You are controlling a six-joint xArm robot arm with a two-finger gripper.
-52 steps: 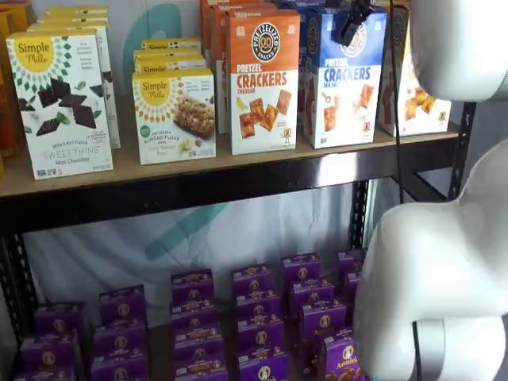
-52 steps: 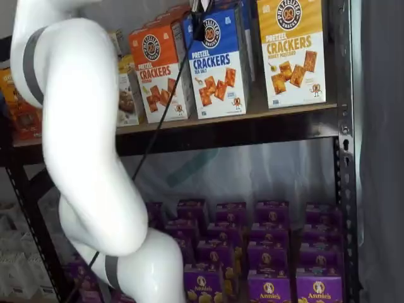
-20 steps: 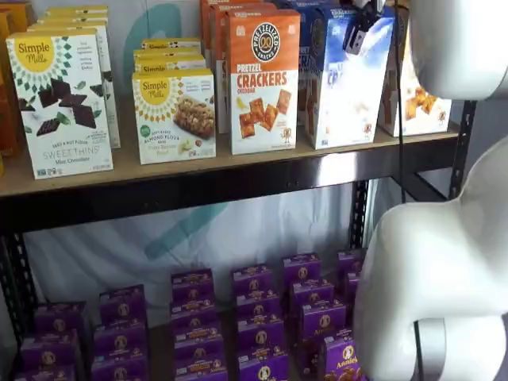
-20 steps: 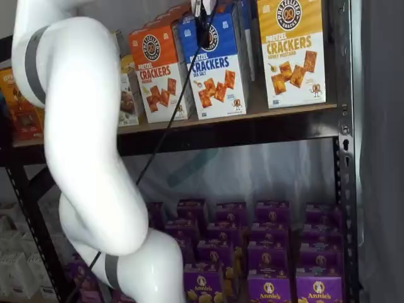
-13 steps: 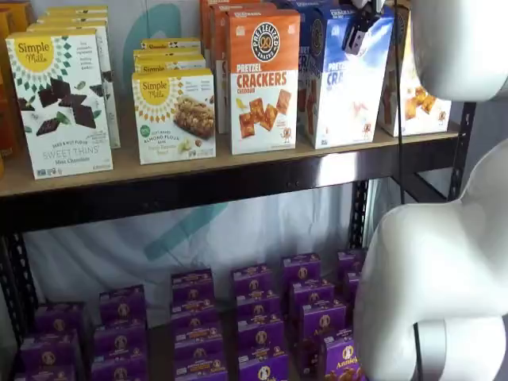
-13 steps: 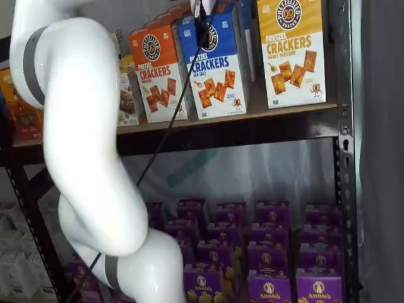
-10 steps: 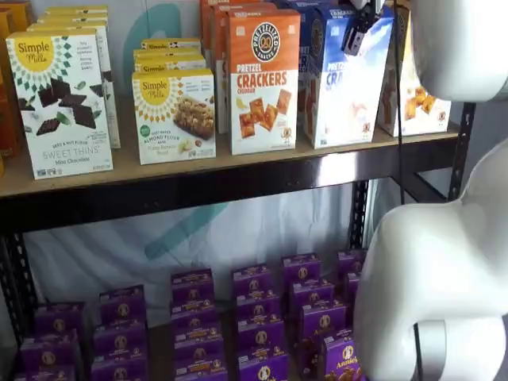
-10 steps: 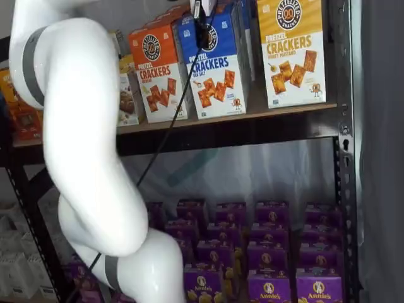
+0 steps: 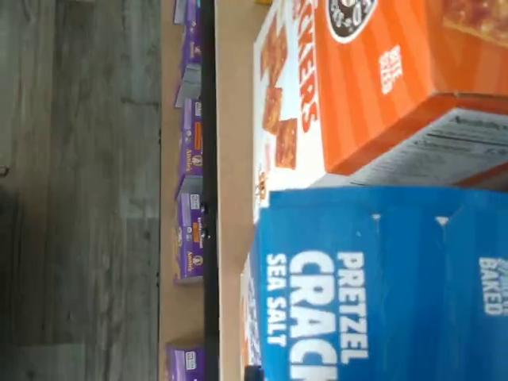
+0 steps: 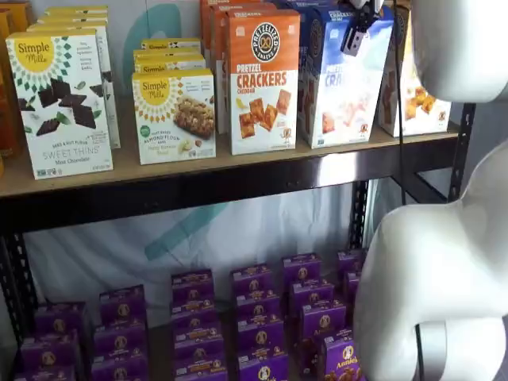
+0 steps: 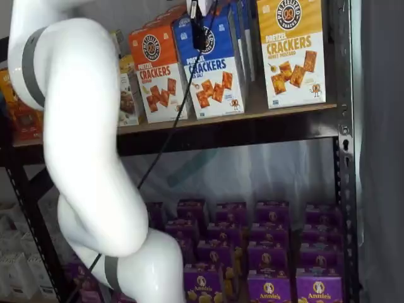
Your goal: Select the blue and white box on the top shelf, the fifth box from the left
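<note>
The hand (image 11: 197, 28) is clamped on the top of the blue and white box (image 11: 213, 69), which tilts forward on the top shelf (image 11: 252, 117) below it. Beside the hand stands the orange box (image 11: 156, 72). The hand's body is cut off by the edge in both shelf views.

A grey wood-plank floor (image 9: 79, 190) lies in front of black metal shelving uprights (image 11: 344, 158). Behind the shelves hangs a pale, translucent sheet (image 10: 238, 230) with a teal mark, wrinkled and softly lit. A grey wall (image 11: 382, 151) stands at one side.
</note>
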